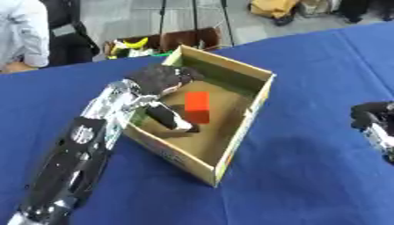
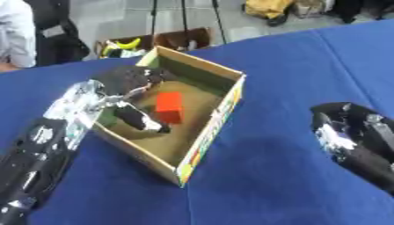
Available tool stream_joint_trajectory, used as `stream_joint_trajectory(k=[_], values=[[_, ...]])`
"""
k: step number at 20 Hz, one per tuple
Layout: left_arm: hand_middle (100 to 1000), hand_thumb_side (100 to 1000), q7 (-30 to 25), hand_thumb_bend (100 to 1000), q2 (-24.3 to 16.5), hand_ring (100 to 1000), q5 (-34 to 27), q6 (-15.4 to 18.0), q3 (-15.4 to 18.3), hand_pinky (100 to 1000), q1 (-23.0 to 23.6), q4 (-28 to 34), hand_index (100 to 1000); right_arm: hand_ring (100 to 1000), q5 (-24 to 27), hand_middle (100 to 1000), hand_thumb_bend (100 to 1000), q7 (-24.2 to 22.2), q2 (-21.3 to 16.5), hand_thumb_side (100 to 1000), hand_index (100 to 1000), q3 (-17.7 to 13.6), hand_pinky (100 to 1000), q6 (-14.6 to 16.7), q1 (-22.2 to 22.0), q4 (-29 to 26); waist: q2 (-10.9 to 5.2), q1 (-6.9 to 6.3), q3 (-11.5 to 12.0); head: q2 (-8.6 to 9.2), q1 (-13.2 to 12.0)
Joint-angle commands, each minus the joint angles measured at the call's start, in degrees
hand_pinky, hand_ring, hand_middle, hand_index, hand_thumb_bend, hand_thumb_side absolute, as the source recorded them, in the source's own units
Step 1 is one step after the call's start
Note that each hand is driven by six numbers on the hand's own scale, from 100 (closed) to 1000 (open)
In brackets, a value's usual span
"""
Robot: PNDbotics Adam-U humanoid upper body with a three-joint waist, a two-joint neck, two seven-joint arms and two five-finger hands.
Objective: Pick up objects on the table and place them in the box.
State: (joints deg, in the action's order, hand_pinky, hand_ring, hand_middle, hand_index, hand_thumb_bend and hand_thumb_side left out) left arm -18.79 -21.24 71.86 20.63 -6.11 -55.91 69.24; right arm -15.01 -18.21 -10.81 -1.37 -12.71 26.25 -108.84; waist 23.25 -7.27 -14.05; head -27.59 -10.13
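Table: blue cloth point(image 1: 308, 176) covers the whole work surface; it lies askew in both views.
Box: open cardboard box point(image 1: 265, 90) stands on the cloth left of centre, one corner toward the camera; printed colour shows on its near outer wall.
Block: red block point(image 1: 198, 107) sits upright on the box floor, near the middle, apart from all walls.
Dark item: a black-and-white oblong thing point(image 1: 172, 119) reaches into the box, just left of the block; it is a finger of the left hand.
Left hand: left hand point(image 1: 160, 78) reaches over the box's left wall, near the far corner, palm above the interior.
Left fingers: spread open over the box; they grasp nothing.
Left arm: black and silver, runs from the lower left corner up to the box wall.
Right hand: right hand point(image 2: 355, 136) hovers over the cloth at the right edge, well apart from the box.
Right fingers: state cannot be told.
Background: second box point(image 1: 181, 40) beyond the table's far edge holds a yellow item point(image 1: 137, 43).
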Motion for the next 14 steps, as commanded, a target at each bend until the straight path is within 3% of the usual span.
stream_joint_trajectory(k=[1, 5, 8, 9, 11, 14], values=[[924, 960, 1.1, 1000, -1.9, 836, -0.3, -0.8, 0.9, 670, -0.6, 2.3, 1000, 833, 0.0, 549, 108, -0.1, -0.1, 503, 743, -0.2, 842, 0.1, 0.4, -1.2, -1.50, 0.60, 0.1, 0.65, 0.2], [898, 1000, 3.0, 1000, -2.4, 810, -2.0, -3.5, 2.0, 640, -0.2, 5.5, 1000, 833, 0.0, 549, 109, -0.1, -0.1, 502, 743, -0.2, 842, 0.1, 0.3, -1.2, -1.64, 0.72, 0.5, 0.58, 0.5], [852, 1000, 7.0, 987, -3.7, 766, -8.1, -6.0, 3.7, 596, 1.2, 11.4, 984, 833, 0.0, 549, 109, 0.1, -0.1, 501, 743, -0.4, 842, 0.0, 0.1, -1.2, -1.82, 0.83, 1.1, -0.10, 1.2], [831, 1000, 8.9, 812, -4.3, 745, -11.2, -7.1, 4.4, 577, 2.1, 14.2, 974, 833, 0.0, 549, 109, 0.2, -0.2, 501, 743, -0.5, 842, 0.0, 0.0, -1.3, -1.86, 0.85, 1.4, -0.43, 1.5], [797, 1000, 12.6, 639, -5.5, 709, -17.9, -10.1, 6.2, 542, 4.3, 19.6, 956, 833, 0.0, 549, 108, 0.5, -0.2, 500, 743, -0.7, 842, -0.1, -0.1, -1.4, -1.87, 0.91, 1.9, -1.13, 2.1], [762, 1000, 15.1, 618, -7.1, 660, -29.9, -14.6, 8.4, 498, 8.6, 26.8, 937, 833, 0.1, 549, 123, 0.8, -0.2, 501, 744, -1.0, 842, -0.3, -0.3, -1.7, -1.98, 1.12, 3.1, -1.96, 2.8]])
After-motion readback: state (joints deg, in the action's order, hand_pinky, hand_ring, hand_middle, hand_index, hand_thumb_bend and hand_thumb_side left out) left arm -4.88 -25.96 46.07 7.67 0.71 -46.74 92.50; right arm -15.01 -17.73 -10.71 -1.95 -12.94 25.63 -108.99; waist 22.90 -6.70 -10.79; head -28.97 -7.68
